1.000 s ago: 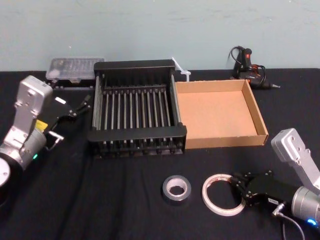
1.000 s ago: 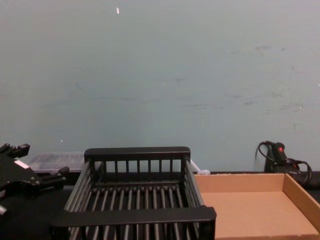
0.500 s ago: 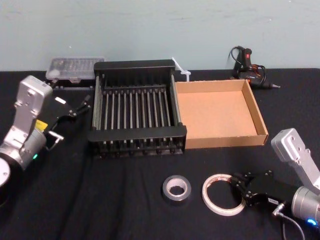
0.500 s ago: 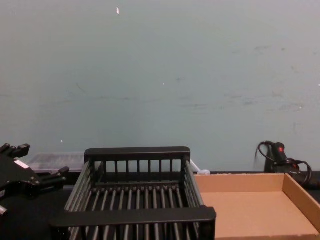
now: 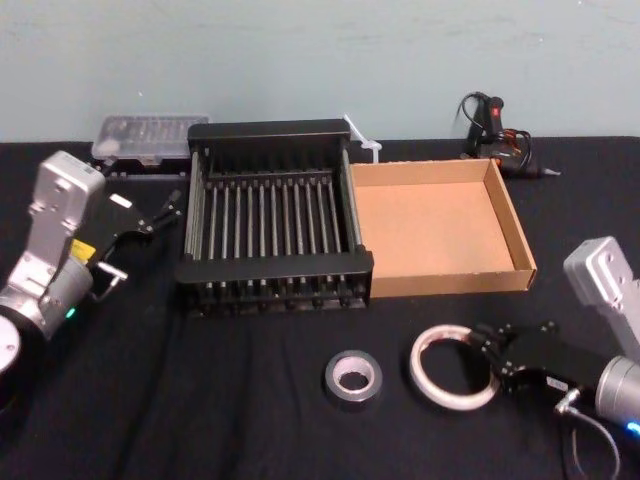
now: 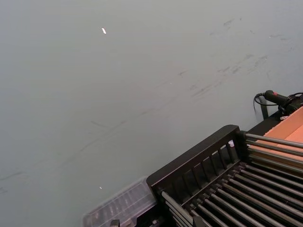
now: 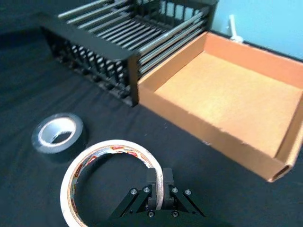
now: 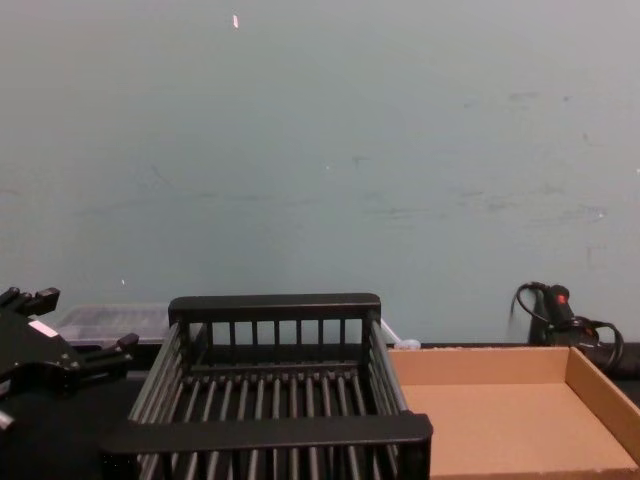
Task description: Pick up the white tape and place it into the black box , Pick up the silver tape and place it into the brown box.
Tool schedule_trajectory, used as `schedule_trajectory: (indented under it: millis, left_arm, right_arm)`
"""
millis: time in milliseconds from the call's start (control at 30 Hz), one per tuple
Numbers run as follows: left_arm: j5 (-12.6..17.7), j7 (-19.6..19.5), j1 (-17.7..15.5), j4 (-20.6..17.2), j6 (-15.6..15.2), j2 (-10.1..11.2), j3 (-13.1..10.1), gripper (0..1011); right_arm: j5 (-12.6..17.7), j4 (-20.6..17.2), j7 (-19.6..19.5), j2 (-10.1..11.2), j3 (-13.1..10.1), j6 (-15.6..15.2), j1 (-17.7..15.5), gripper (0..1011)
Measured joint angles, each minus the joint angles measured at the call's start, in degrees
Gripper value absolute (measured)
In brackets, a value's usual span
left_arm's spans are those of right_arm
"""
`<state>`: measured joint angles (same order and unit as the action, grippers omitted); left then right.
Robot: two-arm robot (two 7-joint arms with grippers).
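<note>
My right gripper [image 7: 158,183] is clamped across the thin wall of the round white printed tape roll [image 7: 76,176]: light, hoop-like, probably prone to swinging.

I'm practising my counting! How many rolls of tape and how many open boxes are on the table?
Tape rolls: 2 (white tape, pinched by the right gripper; silver tape)
Open boxes: 2 (black box, brown box)
Total: 4
The left gripper sits open, left of the black box.
</note>
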<state>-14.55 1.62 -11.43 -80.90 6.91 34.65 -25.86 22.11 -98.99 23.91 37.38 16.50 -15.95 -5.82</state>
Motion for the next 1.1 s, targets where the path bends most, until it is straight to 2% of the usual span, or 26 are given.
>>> schedule_trajectory:
  millis: [333,567,833,1100]
  left_arm:
    - [0.0,0.0,0.0,0.0,0.0,0.0,0.0,1001]
    - [0.0,0.0,0.0,0.0,0.0,0.0,0.0,1001]
    - [0.0,0.0,0.0,0.0,0.0,0.0,0.0,1001]
    - [0.0,0.0,0.0,0.0,0.0,0.0,0.0,1002]
  right_arm:
    - [1.8,-0.6,-2.8,-0.9,-2.8,-1.8,1.7,91]
    - [1.2,1.1,-3.9,-1.8,-3.4,-0.8,4.0,90]
    - [0.2,2.9,-3.9,-3.1,-2.9,-0.6,7.2,90]
    - [-0.9,5.2,-3.4,-5.2,-1.3,-0.7,12.2,90]
